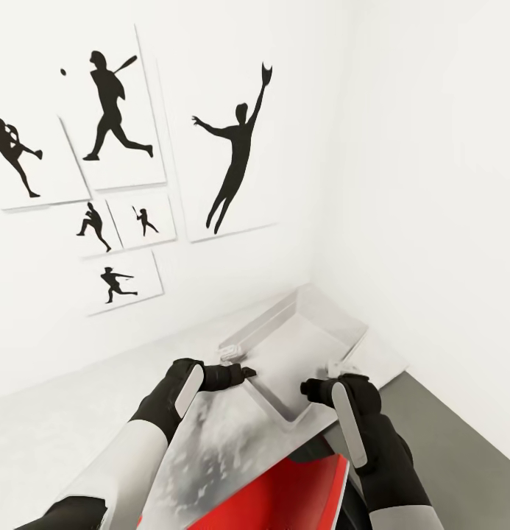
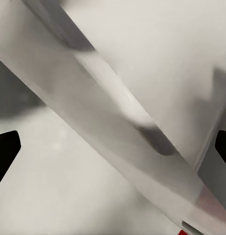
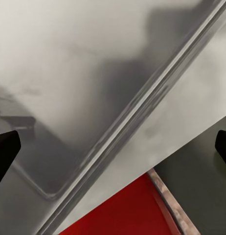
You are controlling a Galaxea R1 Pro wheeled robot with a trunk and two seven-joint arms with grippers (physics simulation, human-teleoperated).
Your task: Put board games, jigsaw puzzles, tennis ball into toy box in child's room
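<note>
Nearest to you in the head view, a red-covered flat item (image 1: pixel 299 493) lies low between both forearms, partly under the pale grey mottled table top (image 1: pixel 210 449) that runs up toward the grippers. The pictures do not establish what the red item is.

Your left gripper (image 1: pixel 236 373) sits at the near left corner of the toy box (image 1: pixel 313 346). In the left wrist view its dark fingertips (image 2: pixel 6 152) stand wide apart at the frame edges, with the box wall running diagonally between them. No contact is confirmed.

Your right gripper (image 1: pixel 317 389) sits at the near right corner of the toy box. In the right wrist view its fingertips (image 3: pixel 5 152) are likewise spread, with the box rim (image 3: pixel 142 103) crossing between them and the red surface (image 3: pixel 118 210) beyond.

The toy box sits flat, its far end toward the wall corner. It rests on the table (image 1: pixel 48 427), whose pale top extends to the left. A darker grey surface (image 1: pixel 453 427) lies to the right.

Farthest, the white wall carries six black silhouette pictures (image 1: pixel 236 147) of ball players.
</note>
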